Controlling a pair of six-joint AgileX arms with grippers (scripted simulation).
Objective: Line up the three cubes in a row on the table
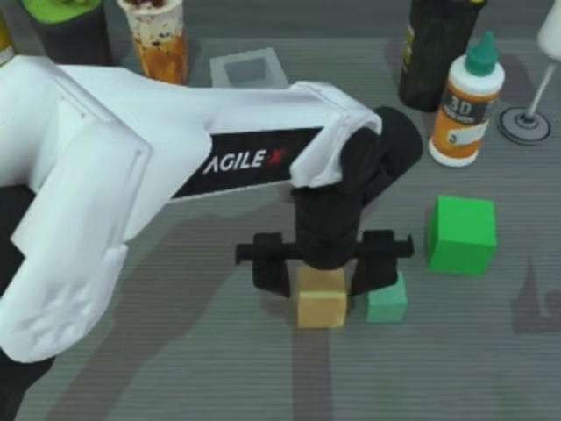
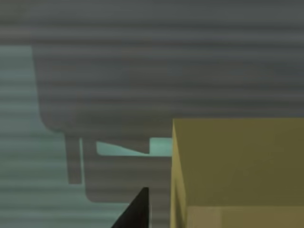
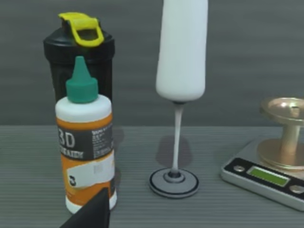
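Three cubes were out on the table (image 1: 219, 368), and the left arm was busy with the leftmost one. The left gripper (image 1: 322, 263) hung straight over the pale yellow cube (image 1: 321, 298), a finger (image 1: 270, 267) on each side of it; the jaws stood wide, wider than the cube, so nothing looked clamped. From the left wrist camera the yellow cube (image 2: 237, 171) filled the near corner, with one dark fingertip (image 2: 137, 211) clear of its side. The small teal-green cube (image 1: 386, 300) sat just beside the yellow one on the top view's right, with a clear gap between them. The bright green cube (image 1: 461, 234) stood apart, further right and a little toward the back.

My read: the yellow cube was being set down next to the teal one, or was about to be gripped; I could not tell which. Either way two cubes already made a short row. What remained, I judged, was to lift clear without nudging them, then bring the big green cube into that line.

The right gripper (image 3: 88, 213) was parked off to the right, facing a glue bottle (image 3: 85, 147) and a wine glass (image 3: 178, 95); its fingers could not be judged.
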